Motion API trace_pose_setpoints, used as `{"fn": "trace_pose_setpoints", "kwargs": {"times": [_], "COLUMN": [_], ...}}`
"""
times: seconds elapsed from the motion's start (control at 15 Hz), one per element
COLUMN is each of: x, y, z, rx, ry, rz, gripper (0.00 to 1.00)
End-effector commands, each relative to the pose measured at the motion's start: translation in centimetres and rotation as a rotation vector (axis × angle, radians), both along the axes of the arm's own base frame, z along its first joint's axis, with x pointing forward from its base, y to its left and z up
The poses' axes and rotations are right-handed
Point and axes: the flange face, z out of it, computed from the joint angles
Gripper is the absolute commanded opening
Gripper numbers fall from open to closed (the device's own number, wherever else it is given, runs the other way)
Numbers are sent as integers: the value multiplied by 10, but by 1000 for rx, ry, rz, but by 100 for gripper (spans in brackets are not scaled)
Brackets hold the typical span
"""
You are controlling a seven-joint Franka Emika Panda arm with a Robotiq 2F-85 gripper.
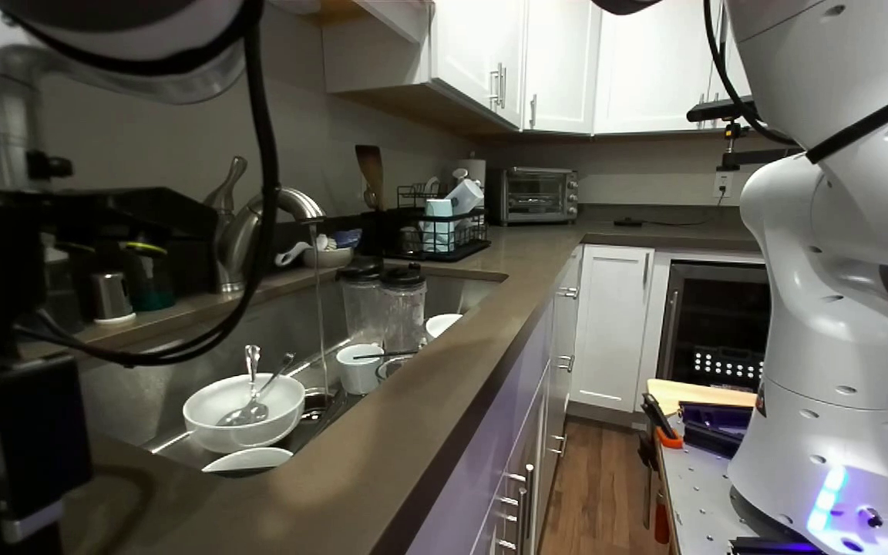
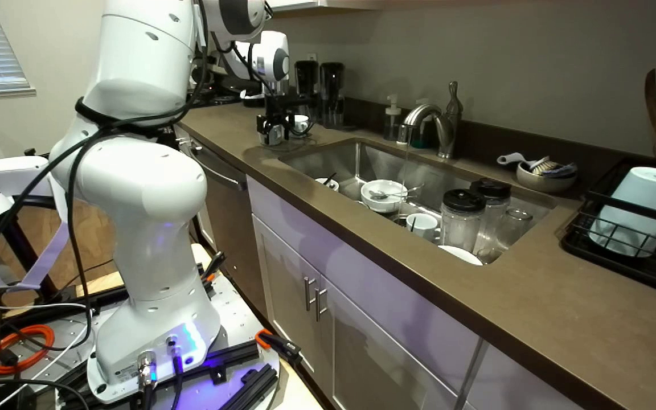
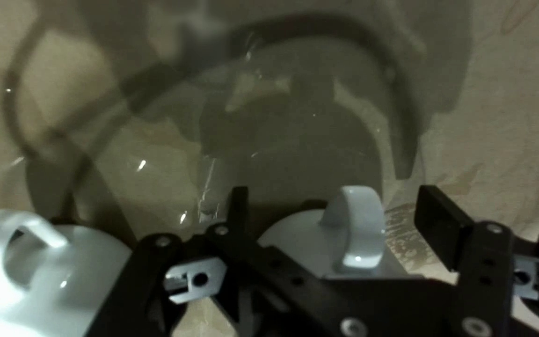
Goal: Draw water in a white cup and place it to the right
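Widely spread, the gripper [image 3: 337, 213] straddles the white cup [image 3: 295, 234], clear of the sink's edge [image 2: 319, 150].

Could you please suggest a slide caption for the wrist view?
Open pincer with the white cup between its jaws, a second cup alongside.

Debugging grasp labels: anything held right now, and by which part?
Nothing is held: the gripper stands open, the white cup between its fingers; in the wrist view a gap shows between the cup's handle and one finger.
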Motion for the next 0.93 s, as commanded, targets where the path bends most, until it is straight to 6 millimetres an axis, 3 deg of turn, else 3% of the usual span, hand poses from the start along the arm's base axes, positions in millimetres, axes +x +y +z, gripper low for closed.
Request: {"fn": "trace_pose_setpoints", "kwargs": {"times": [0.0, 0.07, 0.33, 0.53, 0.73, 0.87], "x": [8, 9, 12, 12, 11, 11], "y": [3, 3, 3, 3, 2, 2], "z": [10, 12, 18, 17, 16, 17], "rx": [-16, -14, -14, -15, -12, -15], "ry": [-25, -27, -35, -31, -29, -29], "rz": [-10, -10, -8, -9, -11, -10], "gripper": [67, 66, 38, 22, 17, 5]}}
